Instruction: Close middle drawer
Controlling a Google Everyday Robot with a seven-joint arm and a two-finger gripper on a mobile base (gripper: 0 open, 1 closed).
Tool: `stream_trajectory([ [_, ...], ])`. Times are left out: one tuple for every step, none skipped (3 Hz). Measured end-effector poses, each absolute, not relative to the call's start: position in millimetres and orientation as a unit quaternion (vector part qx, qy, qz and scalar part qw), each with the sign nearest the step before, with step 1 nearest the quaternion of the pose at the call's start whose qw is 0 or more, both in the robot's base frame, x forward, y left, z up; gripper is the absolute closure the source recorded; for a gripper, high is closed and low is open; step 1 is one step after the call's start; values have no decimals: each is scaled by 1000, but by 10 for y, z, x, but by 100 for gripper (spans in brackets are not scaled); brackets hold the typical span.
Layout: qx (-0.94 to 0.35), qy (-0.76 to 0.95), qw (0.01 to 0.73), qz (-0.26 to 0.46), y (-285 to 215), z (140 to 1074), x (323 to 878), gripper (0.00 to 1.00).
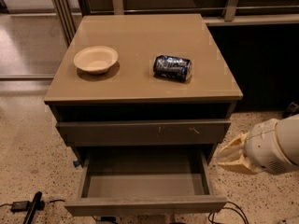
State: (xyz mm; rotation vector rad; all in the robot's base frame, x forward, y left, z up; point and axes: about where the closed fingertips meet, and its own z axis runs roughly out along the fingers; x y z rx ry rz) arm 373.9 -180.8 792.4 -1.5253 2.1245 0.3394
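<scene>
The middle drawer (145, 204) is pulled out toward me at the bottom of the grey-brown cabinet. Its plain flat front faces me and its grey box inside (145, 178) holds nothing. Above it is a shut drawer front with small pale scratch marks (145, 132). My gripper (232, 157), pale yellow on a white wrist, hangs to the right of the cabinet. It is level with the open drawer's right side wall, just off it and not touching it.
A beige bowl (96, 59) and a dark crushed can (172, 67) lie on the cabinet top (140, 85). A black cable and plug (28, 205) lie on the speckled floor at lower left. A railing and dark panel stand behind the cabinet.
</scene>
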Motion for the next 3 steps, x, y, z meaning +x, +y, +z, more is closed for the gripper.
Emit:
stream_trajectory([
  [-516,809,242,143,-1846,7137,3607,100],
  [-500,816,252,143,-1882,6743,3576,100],
  [-503,810,278,117,-1922,6347,3667,100],
])
